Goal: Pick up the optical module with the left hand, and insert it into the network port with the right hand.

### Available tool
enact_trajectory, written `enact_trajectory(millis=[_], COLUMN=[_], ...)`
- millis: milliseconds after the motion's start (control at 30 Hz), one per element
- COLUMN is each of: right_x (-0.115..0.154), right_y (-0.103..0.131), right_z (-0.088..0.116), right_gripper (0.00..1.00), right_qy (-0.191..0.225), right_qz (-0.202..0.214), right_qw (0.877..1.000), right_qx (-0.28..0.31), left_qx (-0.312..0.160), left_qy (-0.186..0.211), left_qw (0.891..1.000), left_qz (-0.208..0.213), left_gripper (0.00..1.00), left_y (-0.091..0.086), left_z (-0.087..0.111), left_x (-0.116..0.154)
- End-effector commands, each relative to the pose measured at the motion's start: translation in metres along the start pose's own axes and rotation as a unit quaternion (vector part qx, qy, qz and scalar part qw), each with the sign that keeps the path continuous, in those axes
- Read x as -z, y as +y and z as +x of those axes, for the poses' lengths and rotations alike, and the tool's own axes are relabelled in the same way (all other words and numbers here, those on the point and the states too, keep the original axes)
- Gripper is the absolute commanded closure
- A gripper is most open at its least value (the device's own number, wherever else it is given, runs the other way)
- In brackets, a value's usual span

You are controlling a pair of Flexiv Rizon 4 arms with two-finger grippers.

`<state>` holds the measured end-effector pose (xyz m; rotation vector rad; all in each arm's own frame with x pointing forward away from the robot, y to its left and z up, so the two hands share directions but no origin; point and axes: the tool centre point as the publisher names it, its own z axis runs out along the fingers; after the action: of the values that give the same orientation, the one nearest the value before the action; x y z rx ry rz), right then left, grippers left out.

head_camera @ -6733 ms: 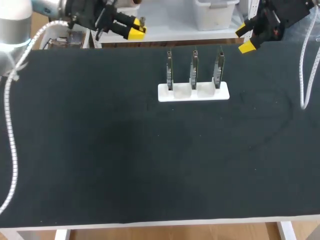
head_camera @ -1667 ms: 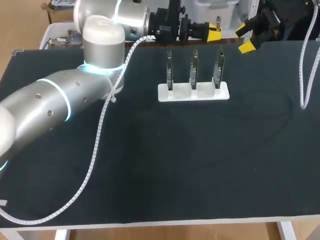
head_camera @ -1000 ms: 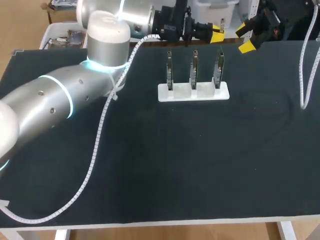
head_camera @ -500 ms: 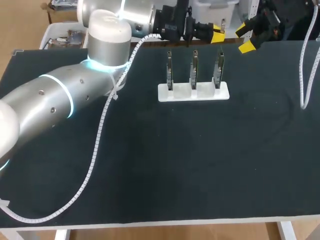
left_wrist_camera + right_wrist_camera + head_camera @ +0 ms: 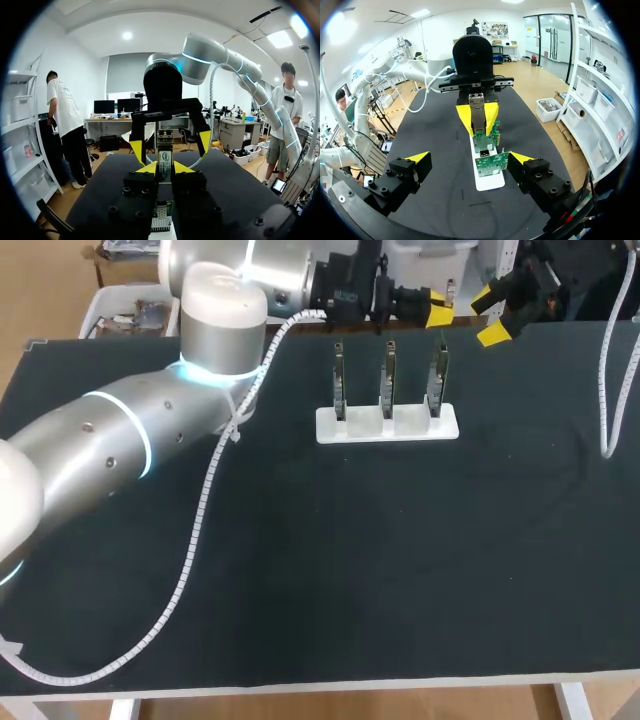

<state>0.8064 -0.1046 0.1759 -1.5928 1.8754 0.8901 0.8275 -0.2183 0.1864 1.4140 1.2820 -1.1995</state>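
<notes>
1. Black worktop [image 5: 400, 570], covered with a dark mat, fills most of the head view.
2. Left arm [image 5: 130, 440], silver with a lit ring at the joint, comes in from the near left and stretches across to the far edge. A white ribbed cable [image 5: 195, 510] hangs off it and trails over the mat.
3. Right arm [image 5: 585, 265] shows only at the far right corner, off the worktop's back edge.
4. White holder [image 5: 388, 426] lies flat on the far middle of the worktop, well apart from the near edge.
5. Three circuit boards [image 5: 388, 378] stand upright in the holder in a row, one per slot. The ports on them are too small to tell.
6. Right claw [image 5: 490, 315] hangs above the far edge, right of the holder. Its yellow tips are spread wide with nothing between them, and it faces the left claw.
7. Left claw [image 5: 438, 310] hangs above the far edge, just behind the right-hand board, and points toward the right claw. Its yellow tips are pinching the optical module from both sides.
8. Optical module [image 5: 477, 111] is a small grey metal block with a label on one face. It sits between the left claw's tips, in the air above the row of boards, touching neither them nor the right claw.
</notes>
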Motion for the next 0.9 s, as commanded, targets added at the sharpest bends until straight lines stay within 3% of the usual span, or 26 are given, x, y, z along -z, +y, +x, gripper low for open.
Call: enact_trajectory(millis=[33,900], right_x=[0.0001,0.0001], right_y=[0.0028,0.0028], right_z=[-0.0001,-0.0001], right_gripper=[0.0,0.0], right_qy=[0.0,0.0], right_qz=[0.003,0.003], right_qw=[1.0,1.0], right_qx=[-0.001,-0.001], left_qx=[0.004,0.008], left_qy=[-0.009,0.003], left_qw=[1.0,1.0], left_qz=[0.013,0.022], left_gripper=[1.0,1.0], left_y=[0.0094,0.0099], left_z=[0.0033,0.009], left_x=[-0.0023,-0.0071])
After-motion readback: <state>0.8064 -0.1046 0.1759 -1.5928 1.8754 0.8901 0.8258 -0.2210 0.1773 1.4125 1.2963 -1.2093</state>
